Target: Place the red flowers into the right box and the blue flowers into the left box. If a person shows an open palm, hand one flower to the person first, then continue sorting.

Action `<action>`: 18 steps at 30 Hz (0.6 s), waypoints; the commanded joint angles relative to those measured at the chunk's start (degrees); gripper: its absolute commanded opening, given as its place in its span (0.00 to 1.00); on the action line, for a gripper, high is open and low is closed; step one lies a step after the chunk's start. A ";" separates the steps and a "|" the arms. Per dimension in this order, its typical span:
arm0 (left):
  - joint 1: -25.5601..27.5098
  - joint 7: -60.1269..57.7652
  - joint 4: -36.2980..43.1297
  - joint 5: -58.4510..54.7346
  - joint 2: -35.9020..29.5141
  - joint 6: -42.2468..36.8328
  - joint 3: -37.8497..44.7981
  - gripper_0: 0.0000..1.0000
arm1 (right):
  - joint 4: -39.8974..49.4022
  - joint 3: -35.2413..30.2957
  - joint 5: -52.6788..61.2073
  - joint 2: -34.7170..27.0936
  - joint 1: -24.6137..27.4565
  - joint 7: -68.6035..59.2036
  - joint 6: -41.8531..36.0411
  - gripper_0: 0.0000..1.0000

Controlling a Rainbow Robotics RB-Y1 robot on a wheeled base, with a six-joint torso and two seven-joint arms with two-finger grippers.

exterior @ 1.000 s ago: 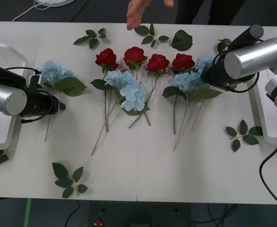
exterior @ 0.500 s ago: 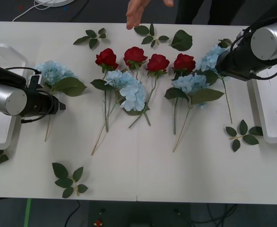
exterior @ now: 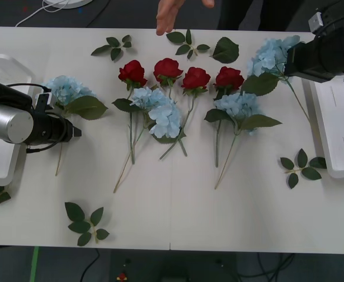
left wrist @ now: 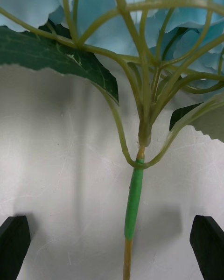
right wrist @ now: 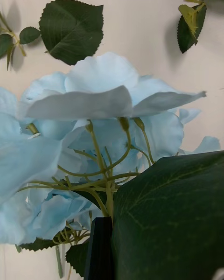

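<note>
Several red flowers [exterior: 167, 69] lie in a row across the far middle of the table. My right gripper [exterior: 290, 63] is shut on a blue flower [exterior: 270, 55] and holds it above the table's far right, beside the right box [exterior: 342, 132]; its stem hangs down toward the table. In the right wrist view, blue petals [right wrist: 93, 102] and a big leaf sit just past one black finger [right wrist: 100, 247]. My left gripper [exterior: 76, 130] is open, its fingers [left wrist: 14, 242] either side of the stem [left wrist: 134, 200] of another blue flower [exterior: 66, 89] near the left box [exterior: 1, 64]. More blue flowers [exterior: 160, 111] lie among the roses.
A person's hand [exterior: 169, 14] hangs over the far table edge, above the roses. Loose green leaf sprigs lie at the far edge [exterior: 116, 47], near the right box [exterior: 301, 167] and at the front left [exterior: 84, 223].
My right gripper has lifted the blue flower away from the roses and carried it right and farther back. The left arm and the person's hand have stayed still.
</note>
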State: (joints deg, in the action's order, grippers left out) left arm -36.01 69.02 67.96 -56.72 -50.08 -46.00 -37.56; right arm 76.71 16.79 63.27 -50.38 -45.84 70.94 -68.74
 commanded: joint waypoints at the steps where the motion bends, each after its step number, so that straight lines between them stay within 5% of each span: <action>1: -0.20 3.14 -0.19 0.56 -2.31 0.47 -1.02 1.00 | 2.48 -1.76 2.65 -3.68 1.01 2.98 -0.16 0.00; 5: -0.20 3.14 -0.19 0.56 -2.31 0.47 -1.02 1.00 | 2.48 -1.76 2.56 -3.68 1.54 2.98 -0.08 0.03; 8: -0.20 3.14 -0.19 0.56 -2.31 0.47 -1.02 1.00 | 2.48 -1.76 2.29 -3.76 2.24 3.07 0.71 0.89; 9: -0.20 3.14 -0.19 0.56 -2.31 0.47 -1.02 1.00 | 2.48 -1.76 2.12 -3.76 2.59 3.24 1.33 1.00; 18: -0.20 3.14 -0.19 0.56 -2.31 0.47 -1.02 1.00 | 1.86 0.43 -0.61 -3.68 3.65 3.42 2.47 1.00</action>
State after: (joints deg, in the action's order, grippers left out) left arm -36.01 69.02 67.95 -56.71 -50.08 -45.98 -37.61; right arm 77.49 16.56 63.90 -51.68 -42.31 72.37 -66.99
